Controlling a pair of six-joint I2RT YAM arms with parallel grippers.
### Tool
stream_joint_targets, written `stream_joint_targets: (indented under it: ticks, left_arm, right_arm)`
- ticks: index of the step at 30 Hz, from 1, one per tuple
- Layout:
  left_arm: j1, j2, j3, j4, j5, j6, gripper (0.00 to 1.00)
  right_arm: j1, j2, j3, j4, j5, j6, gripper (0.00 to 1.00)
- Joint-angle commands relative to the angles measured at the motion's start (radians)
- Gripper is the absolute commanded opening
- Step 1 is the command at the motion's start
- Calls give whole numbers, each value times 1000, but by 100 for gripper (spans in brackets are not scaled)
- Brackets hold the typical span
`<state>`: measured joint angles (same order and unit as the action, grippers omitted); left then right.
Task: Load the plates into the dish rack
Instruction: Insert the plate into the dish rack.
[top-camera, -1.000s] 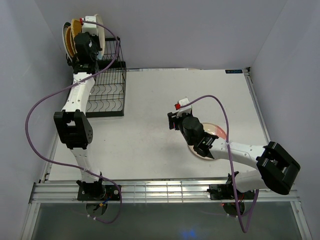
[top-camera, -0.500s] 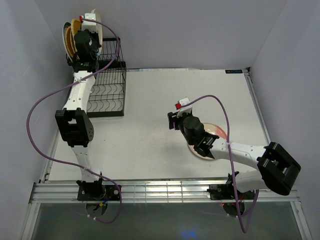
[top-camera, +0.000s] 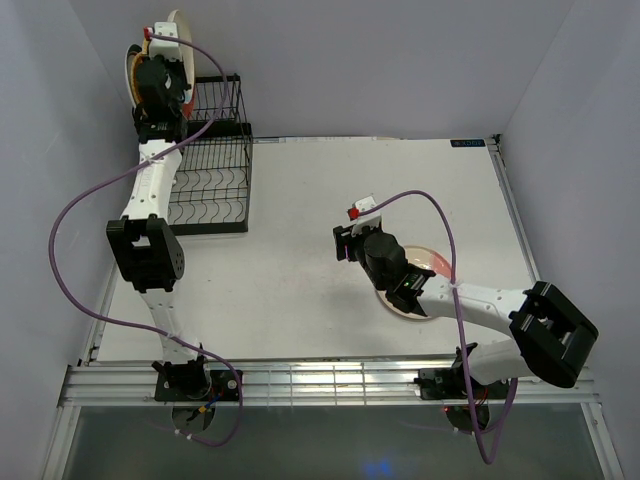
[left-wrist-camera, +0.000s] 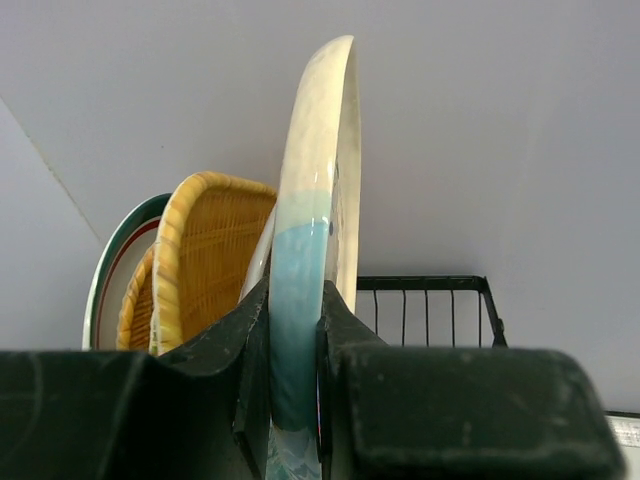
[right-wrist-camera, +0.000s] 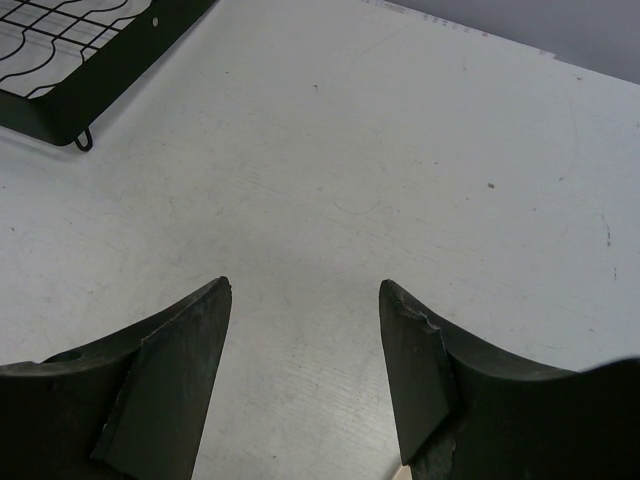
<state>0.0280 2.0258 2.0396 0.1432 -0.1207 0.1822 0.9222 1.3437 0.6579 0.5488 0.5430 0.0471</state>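
Observation:
My left gripper (left-wrist-camera: 295, 300) is shut on the rim of a cream-blue plate (left-wrist-camera: 322, 180), held upright and edge-on. In the top view this plate (top-camera: 180, 35) stands above the far left end of the black wire dish rack (top-camera: 215, 170). Just left of it stand two woven orange-yellow plates (left-wrist-camera: 210, 260) and a green-striped white plate (left-wrist-camera: 112, 275). My right gripper (top-camera: 344, 243) hovers open over the bare table, nothing between its fingers (right-wrist-camera: 180, 340). A cream-pink plate (top-camera: 432, 262) lies flat on the table, partly under the right arm.
The rack's raised basket wires (left-wrist-camera: 430, 300) show right of the held plate. The rack's lower corner (right-wrist-camera: 90, 70) is at the upper left of the right wrist view. The grey side wall (top-camera: 60, 120) stands close to the rack's left.
The left arm has carried the cream-blue plate leftward and farther back, closer to the plates standing in the rack. The right arm has barely moved.

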Motion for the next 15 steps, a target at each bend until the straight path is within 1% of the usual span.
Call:
stream_joint_targets:
  ticks: [1,9,15]
  left_arm:
    - [35,-46,16,159,42,-29,0]
    - [47,-26,-27,162,105,-58,0]
    - [47,-18,-45,165,119,-75,0]
  right_arm:
    - [-3,6,36,34,-2,13,66]
    - [-5,11,37,34,0,13,66]
    - [-5,14,42,34,2,13,67]
